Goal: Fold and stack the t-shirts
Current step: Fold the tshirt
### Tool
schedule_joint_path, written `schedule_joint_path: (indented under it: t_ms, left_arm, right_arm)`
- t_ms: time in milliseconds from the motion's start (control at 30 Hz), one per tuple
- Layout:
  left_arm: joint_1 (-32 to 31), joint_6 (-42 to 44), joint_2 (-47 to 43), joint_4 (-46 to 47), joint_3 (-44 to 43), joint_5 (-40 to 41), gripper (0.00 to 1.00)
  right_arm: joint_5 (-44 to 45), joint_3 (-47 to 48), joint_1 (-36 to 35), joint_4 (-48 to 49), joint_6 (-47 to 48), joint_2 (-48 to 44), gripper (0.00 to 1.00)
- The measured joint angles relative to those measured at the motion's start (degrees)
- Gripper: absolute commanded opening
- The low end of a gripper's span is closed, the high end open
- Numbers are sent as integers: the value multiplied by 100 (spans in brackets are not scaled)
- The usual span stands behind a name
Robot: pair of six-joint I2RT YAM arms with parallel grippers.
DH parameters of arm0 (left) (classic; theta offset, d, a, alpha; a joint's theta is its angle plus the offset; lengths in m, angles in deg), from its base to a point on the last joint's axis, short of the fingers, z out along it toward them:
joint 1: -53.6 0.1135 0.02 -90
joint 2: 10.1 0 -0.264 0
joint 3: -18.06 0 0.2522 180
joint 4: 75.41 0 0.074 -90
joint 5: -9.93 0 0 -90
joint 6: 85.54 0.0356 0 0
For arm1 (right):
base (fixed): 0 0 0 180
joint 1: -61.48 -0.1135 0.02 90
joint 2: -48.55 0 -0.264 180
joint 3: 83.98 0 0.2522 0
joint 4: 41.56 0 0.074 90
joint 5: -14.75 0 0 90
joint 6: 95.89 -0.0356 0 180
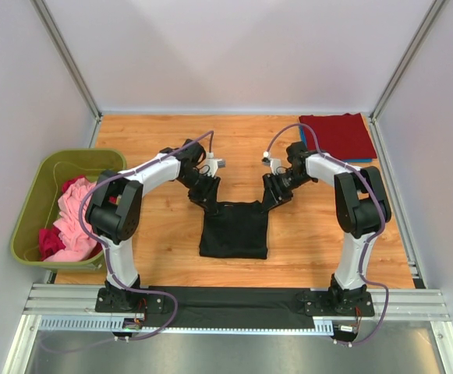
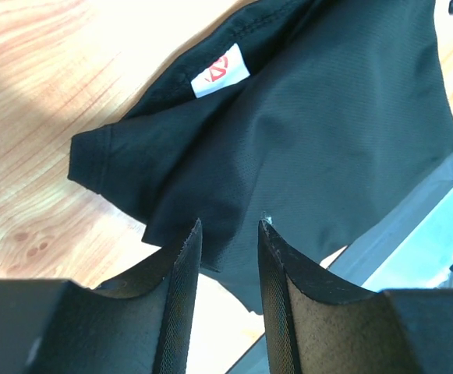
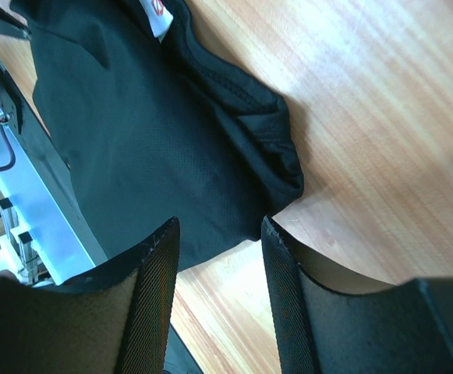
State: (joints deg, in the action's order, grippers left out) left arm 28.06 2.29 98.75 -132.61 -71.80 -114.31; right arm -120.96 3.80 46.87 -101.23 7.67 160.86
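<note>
Two white-and-black arms trailing purple cables.
The left arm [image 1: 121, 210] and right arm [image 1: 359, 204] are showing white tube links between bulky black joint housings. A thin purple cable [image 1: 291, 125] is looping along each one, running down to black bases [image 1: 117, 300] at the bottom of the frame. In the wrist views, the fingers [image 2: 181, 296] are appearing as black wedges with finely ribbed inner pads.

Black cloth t-shirt [image 1: 234, 230], white neck label [image 2: 221, 72] printed red; dark red folded shirt [image 1: 337, 134]; olive-green plastic bin [image 1: 82, 154]; wood-grain counter [image 1: 304, 241].
</note>
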Motion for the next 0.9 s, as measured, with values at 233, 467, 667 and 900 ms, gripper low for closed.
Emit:
schedule_joint_path:
  t_ms: [233,467,667,900]
  left_arm:
    - [-33,13,-24,-50,-4,260,46]
    - [-273,20,-426,-85,-4,715,49]
    - [-374,170,-560,-98,-2,1093,49]
    - [-363,203,-354,-57,-2,1495,49]
  right_arm:
    - [-28,-188,-22,59,-9,0,48]
    - [-33,-212,-20,142,-15,0,50]
    - [-46,-212,-2,186,-11,0,50]
    - [-44,-210,4,208,-13,0,46]
